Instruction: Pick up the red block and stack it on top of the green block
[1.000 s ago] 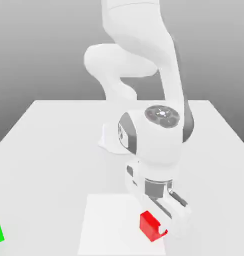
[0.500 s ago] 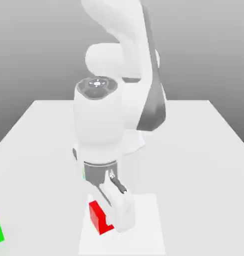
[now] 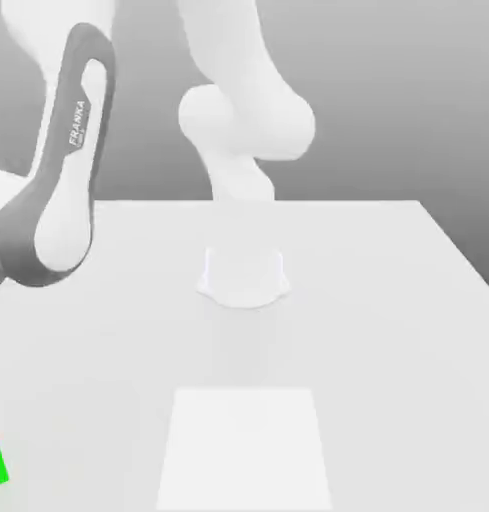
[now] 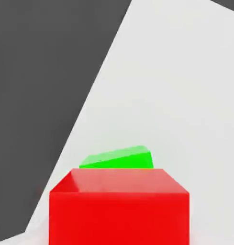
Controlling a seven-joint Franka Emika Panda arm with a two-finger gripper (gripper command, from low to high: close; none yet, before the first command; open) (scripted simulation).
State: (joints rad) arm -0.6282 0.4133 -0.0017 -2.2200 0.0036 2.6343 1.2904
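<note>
Stacking step: red block (image 4: 118, 210) sits above green block (image 4: 119, 158) at bench (image 3: 388, 300) edge. Gripper state: can't tell. Next: line red block up w/ green one, lower it, then release.

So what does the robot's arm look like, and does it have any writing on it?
The arm is glossy white, made of fat rounded tube sections joined at bulging elbows. One link at the exterior view's left has a dark grey band along its side, with small grey lettering spelling FRANKA. It stands on a round white base. No cables show.
</note>
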